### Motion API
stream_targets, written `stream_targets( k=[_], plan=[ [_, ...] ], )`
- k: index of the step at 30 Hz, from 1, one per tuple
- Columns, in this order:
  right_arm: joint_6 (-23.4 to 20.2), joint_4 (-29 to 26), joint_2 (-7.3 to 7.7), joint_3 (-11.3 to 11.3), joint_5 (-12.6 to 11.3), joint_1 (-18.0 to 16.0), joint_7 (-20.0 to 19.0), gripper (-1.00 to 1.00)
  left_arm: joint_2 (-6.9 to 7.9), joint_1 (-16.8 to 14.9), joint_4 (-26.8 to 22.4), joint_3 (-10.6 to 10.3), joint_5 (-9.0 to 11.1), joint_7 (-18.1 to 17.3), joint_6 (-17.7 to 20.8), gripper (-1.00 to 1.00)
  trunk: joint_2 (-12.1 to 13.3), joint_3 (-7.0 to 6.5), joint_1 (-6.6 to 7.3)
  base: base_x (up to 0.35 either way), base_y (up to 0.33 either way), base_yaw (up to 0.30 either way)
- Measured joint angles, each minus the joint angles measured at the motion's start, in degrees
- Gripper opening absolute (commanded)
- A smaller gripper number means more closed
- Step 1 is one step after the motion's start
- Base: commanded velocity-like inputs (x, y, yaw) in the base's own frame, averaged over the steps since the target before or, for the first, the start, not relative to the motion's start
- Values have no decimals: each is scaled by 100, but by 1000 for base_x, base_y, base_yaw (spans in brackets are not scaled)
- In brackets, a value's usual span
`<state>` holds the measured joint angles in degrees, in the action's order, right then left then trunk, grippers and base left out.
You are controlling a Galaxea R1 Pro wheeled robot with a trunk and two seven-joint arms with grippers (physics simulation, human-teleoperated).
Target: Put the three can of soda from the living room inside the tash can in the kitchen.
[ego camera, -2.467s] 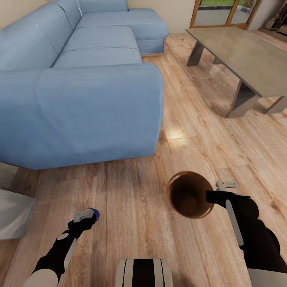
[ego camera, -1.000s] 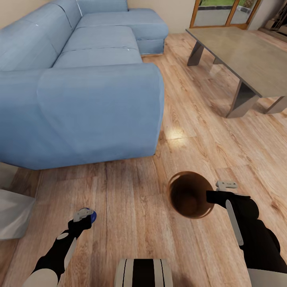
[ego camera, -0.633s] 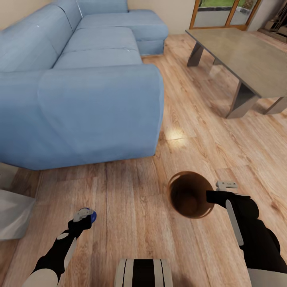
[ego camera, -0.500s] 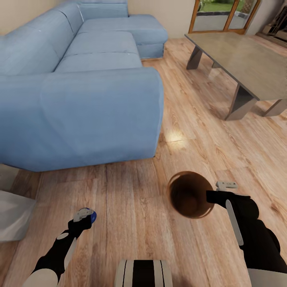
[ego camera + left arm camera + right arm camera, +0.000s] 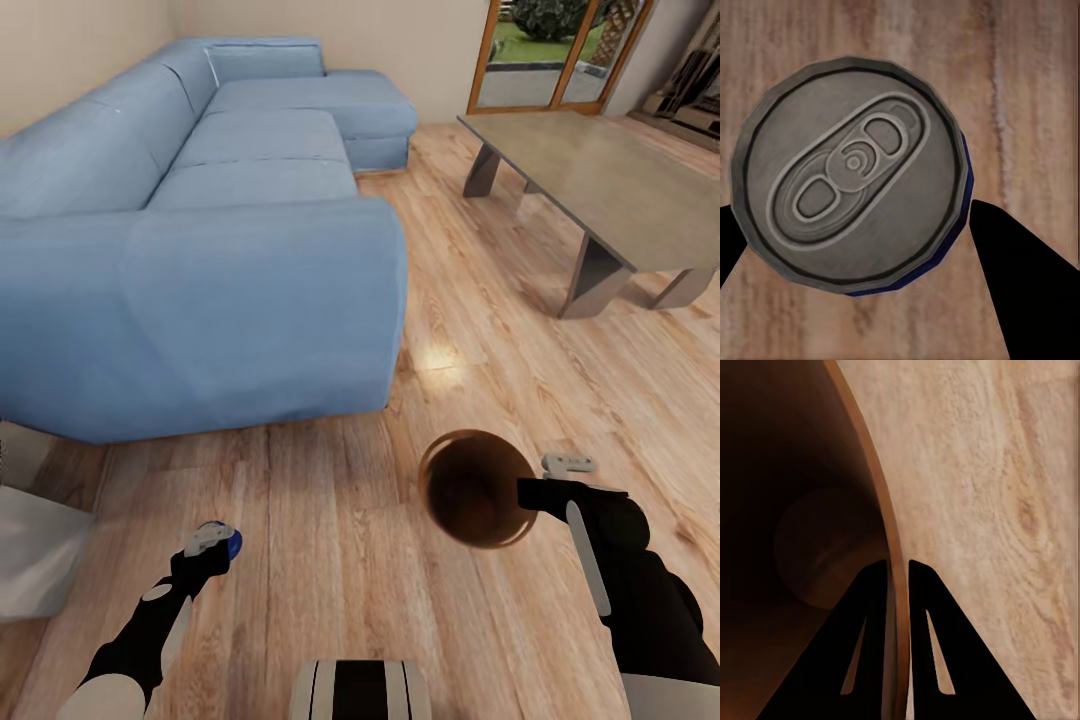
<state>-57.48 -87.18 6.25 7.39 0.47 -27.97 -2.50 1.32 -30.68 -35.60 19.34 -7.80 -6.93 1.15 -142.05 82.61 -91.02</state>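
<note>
Against the earlier pictures the upper body has tipped up, carrying both arms, the can and the wastebasket with it and bringing more of the far wall and glazed door into sight while both grippers keep their hold.

Nearest, the left gripper (image 5: 212, 541) is closed around the small dark blue soda can with a silvery top (image 5: 228, 541), held upright above the light wood floor (image 5: 330, 540); the left wrist view looks straight down on the lid (image 5: 853, 174), with a dark finger at each side. The right gripper (image 5: 560, 478) pinches the copper-brown rim of the round brown wastebasket with a dark brown inside (image 5: 476, 488), carried just off the floor, one finger inside the wall and one outside in the right wrist view (image 5: 897, 585). No can is visible inside it.

Judging by its look, the can is light, stiff and smooth-walled, so a grip across the mid-body suits it and a loose one may let it slide. The wastebasket, hung by one edge, is likely to tilt or swing.

Further off stands the long light-blue corner sofa (image 5: 200, 240), then the low grey bench (image 5: 600, 180), with the wood-framed glass door (image 5: 545, 50) beyond.
</note>
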Motion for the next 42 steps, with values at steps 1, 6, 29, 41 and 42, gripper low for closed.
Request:
stream_targets(
  k=[1, 6, 29, 41, 42],
  plan=[
    [0, 0, 0, 0, -1, -1, 0, -100, 0, 0, 0, 0, 0, 0, 0, -100, 40, -18, 22, 0, 0, 0],
    [0, 0, 0, 0, -2, -1, 0, -100, 0, 0, 0, 0, 0, 0, 0, -100, 241, -108, 132, 0, 0, 0],
    [0, -1, 0, 1, -1, 2, 0, -100, 0, 0, 0, -6, 0, 0, 6, -100, 1163, -556, 637, 0, 0, 0],
    [0, 0, -2, 5, 1, 2, 0, -100, 0, 0, 0, -8, 0, 0, 9, -100, 1644, -880, 900, 0, 0, 0],
    [0, 0, -3, 3, 2, 2, 0, -100, 0, 0, 0, -7, 0, 0, 9, -100, 1684, -908, 922, 0, 0, 0]
  ],
)
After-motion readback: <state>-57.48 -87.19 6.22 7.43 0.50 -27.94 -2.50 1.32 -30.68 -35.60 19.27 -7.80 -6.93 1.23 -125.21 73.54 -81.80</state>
